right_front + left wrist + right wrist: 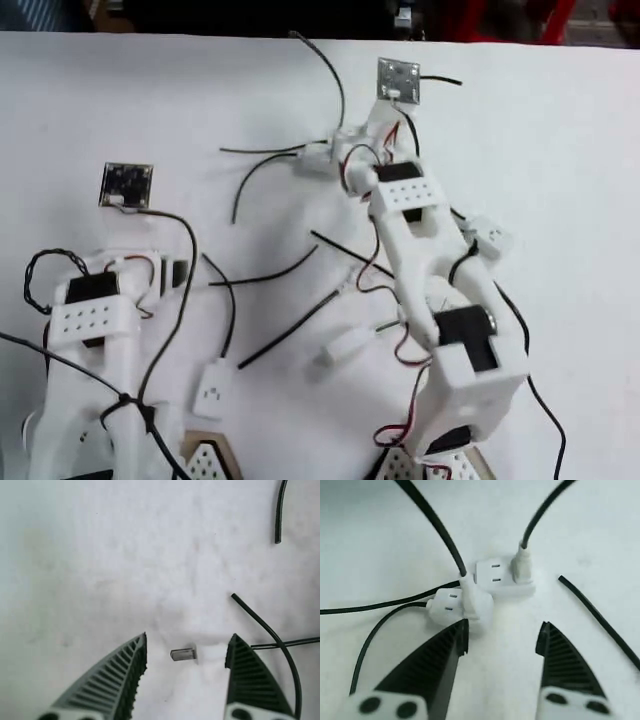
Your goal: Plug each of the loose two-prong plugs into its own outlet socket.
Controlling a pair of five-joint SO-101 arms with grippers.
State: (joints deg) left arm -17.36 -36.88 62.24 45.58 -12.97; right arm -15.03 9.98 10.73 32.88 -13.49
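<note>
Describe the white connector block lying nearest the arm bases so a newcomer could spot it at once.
On the white table, go to the near edge between the two arm bases. The white connector block lies flat there beside the left arm, a black cable curving away from its far end. Unlike the paired connectors at the right end effector, it lies alone.

Counter point(560, 150): plain white.
Left arm point(90, 320) and right arm point(420, 250): white housings, black motor blocks, red wiring.
Left gripper point(186, 645) and right gripper point(502, 630): dark grey ribbed jaws, white bases.
Outlet socket point(495, 577) and plug point(340, 348): white.
Cables point(435, 525): black.
Square plates: one black point(127, 184), one silver point(398, 80).
</note>
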